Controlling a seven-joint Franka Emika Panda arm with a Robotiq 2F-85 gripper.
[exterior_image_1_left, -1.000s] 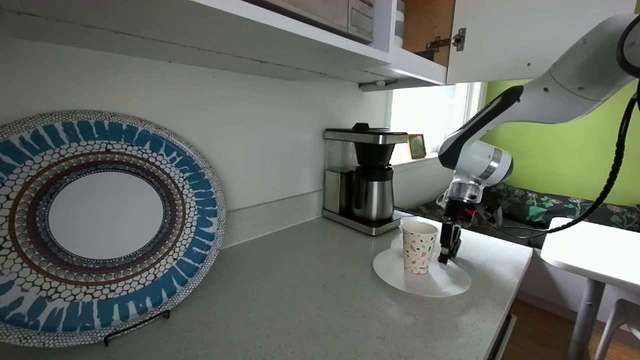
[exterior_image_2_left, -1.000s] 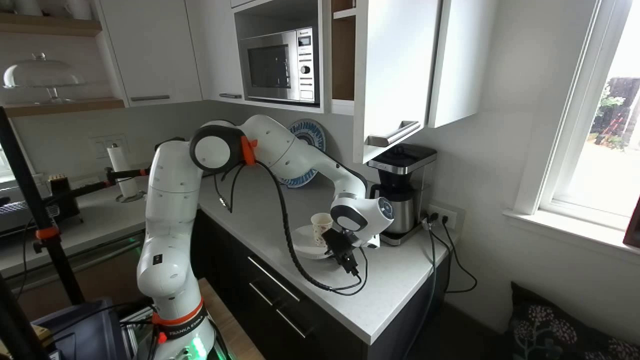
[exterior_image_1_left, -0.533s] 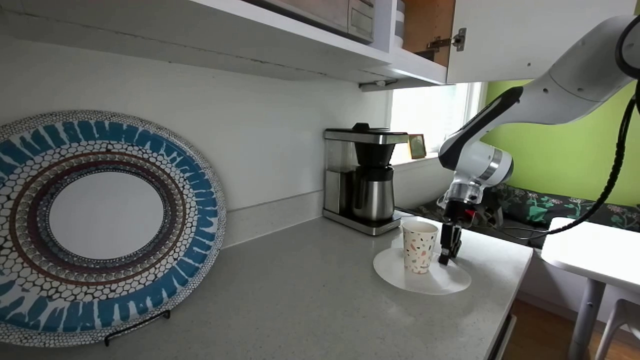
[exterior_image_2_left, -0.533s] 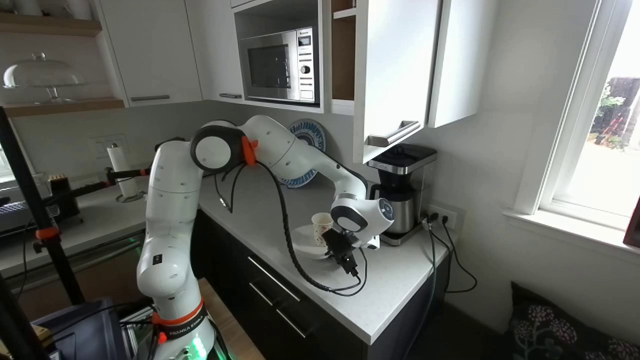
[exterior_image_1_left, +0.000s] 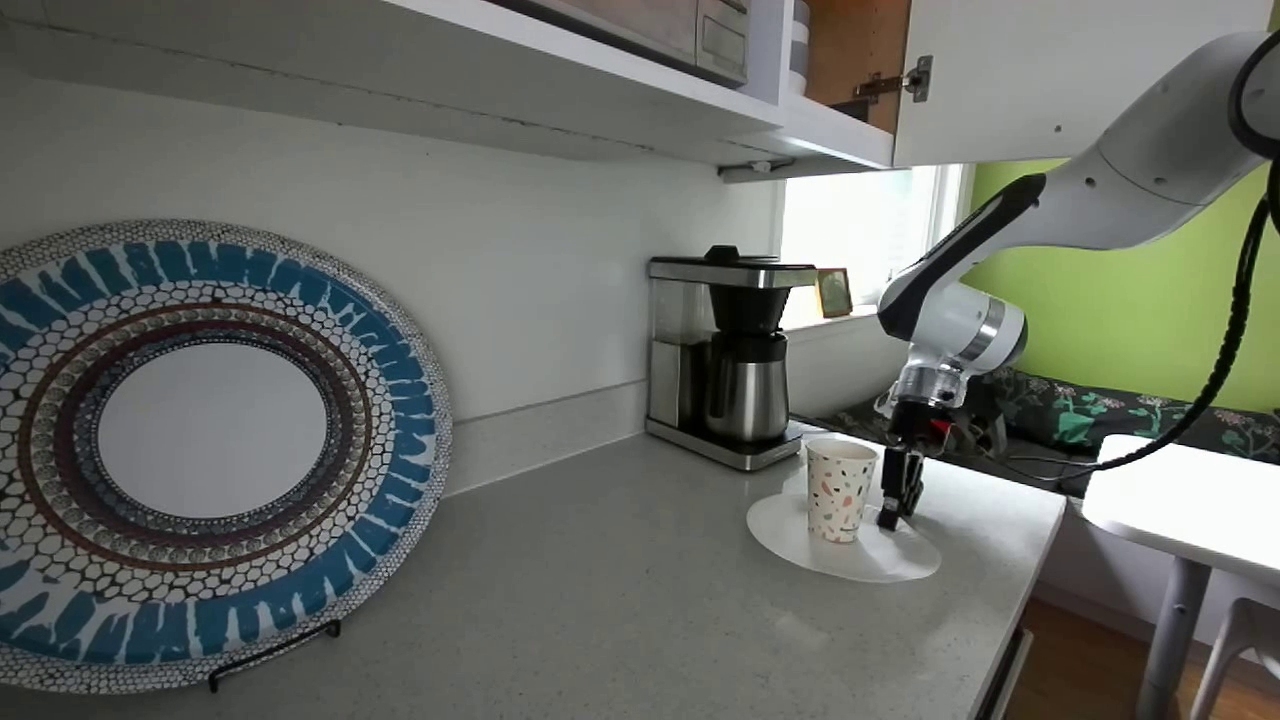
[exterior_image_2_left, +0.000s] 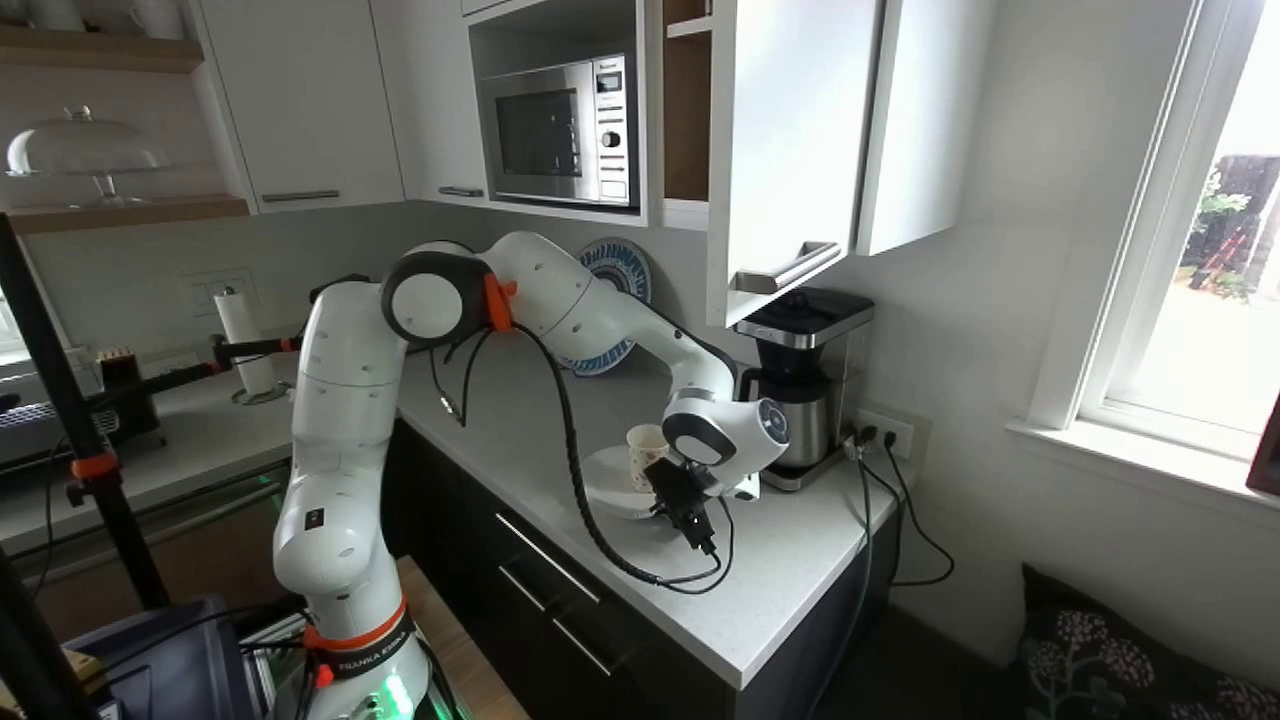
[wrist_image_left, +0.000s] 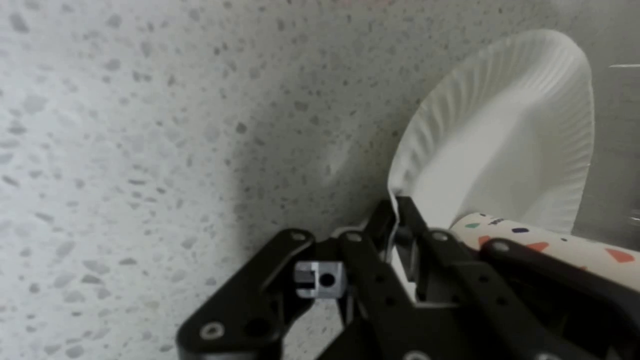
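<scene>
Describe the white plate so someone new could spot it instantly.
Find the coffee maker on the speckled counter. Near its base, the white plate carries a confetti-patterned cup, the plate's rim pinched between black fingers. Unlike the blue-ringed platter propped by the wall, it is plain with a fluted edge.

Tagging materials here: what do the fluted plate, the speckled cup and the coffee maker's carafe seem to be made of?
Fluted plate: probably paper, fairly matte; its thin, crimped rim bends where the gripper pinches it.
Speckled cup: likely smooth paper, judging by its tapered form and printed flecks; any coating is unclear.
Carafe: apparently satin stainless steel, from its grey sheen and vertical highlights.
</scene>
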